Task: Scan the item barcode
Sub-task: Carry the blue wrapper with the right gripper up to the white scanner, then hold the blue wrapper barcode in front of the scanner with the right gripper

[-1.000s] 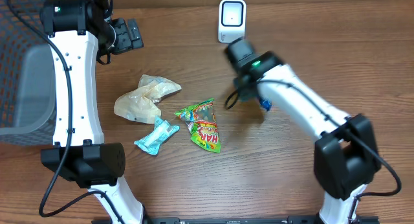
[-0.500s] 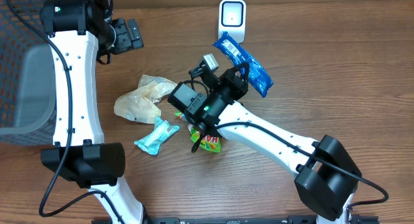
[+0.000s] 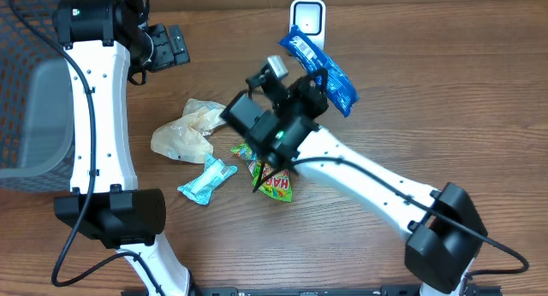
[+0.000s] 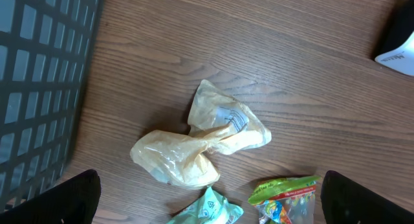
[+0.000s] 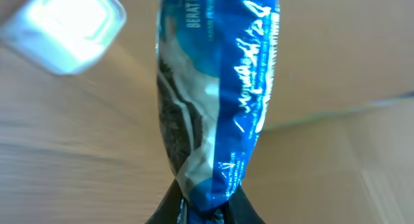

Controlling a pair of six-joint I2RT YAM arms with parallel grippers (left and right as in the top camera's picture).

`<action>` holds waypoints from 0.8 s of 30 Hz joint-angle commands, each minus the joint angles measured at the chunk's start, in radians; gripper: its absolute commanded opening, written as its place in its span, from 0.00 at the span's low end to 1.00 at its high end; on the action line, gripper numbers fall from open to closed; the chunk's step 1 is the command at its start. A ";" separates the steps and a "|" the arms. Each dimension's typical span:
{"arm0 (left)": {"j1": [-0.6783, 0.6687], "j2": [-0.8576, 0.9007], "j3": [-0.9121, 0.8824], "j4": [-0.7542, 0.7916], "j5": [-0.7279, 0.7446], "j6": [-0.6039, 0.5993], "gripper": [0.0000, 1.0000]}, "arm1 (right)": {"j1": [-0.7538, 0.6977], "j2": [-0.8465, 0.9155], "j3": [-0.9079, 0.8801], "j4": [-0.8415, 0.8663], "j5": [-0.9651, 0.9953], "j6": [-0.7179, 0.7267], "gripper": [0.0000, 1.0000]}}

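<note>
While our two arms stand over the wooden surface (image 3: 445,91), one mesh basket (image 3: 34,99) sits at its left edge. We count four packets. One blue packet (image 3: 324,65) is pinched by its end in the right claw (image 5: 204,210), close to the single white scanner (image 3: 307,16). Three lie loose: a crumpled yellowish bag (image 3: 193,129), a green snack packet (image 3: 267,166) and a teal packet (image 3: 206,180). Our left claw (image 3: 167,44) is spread wide, empty.

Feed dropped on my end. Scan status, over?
Right end effector shut on blue packet, held up close to white scanner. Left end effector open, empty, off to the side. Nothing between packet and scanner.
</note>
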 commanded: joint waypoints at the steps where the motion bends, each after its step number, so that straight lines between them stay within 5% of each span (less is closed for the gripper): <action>1: -0.004 -0.003 -0.009 0.001 -0.010 0.009 1.00 | -0.135 -0.043 0.048 0.038 -0.576 -0.003 0.04; 7: -0.003 -0.003 -0.009 0.002 -0.010 0.009 1.00 | -0.425 -0.043 0.064 0.136 -1.418 0.021 0.04; 13: -0.002 -0.003 -0.009 0.002 -0.010 0.009 1.00 | -0.681 0.035 0.060 0.395 -2.110 0.259 0.04; 18: -0.003 -0.003 -0.009 0.002 -0.009 0.009 1.00 | -0.722 0.166 0.060 0.778 -2.341 0.592 0.04; 24: -0.002 -0.003 -0.009 0.001 -0.010 0.009 1.00 | -0.720 0.320 0.060 1.123 -2.343 1.037 0.04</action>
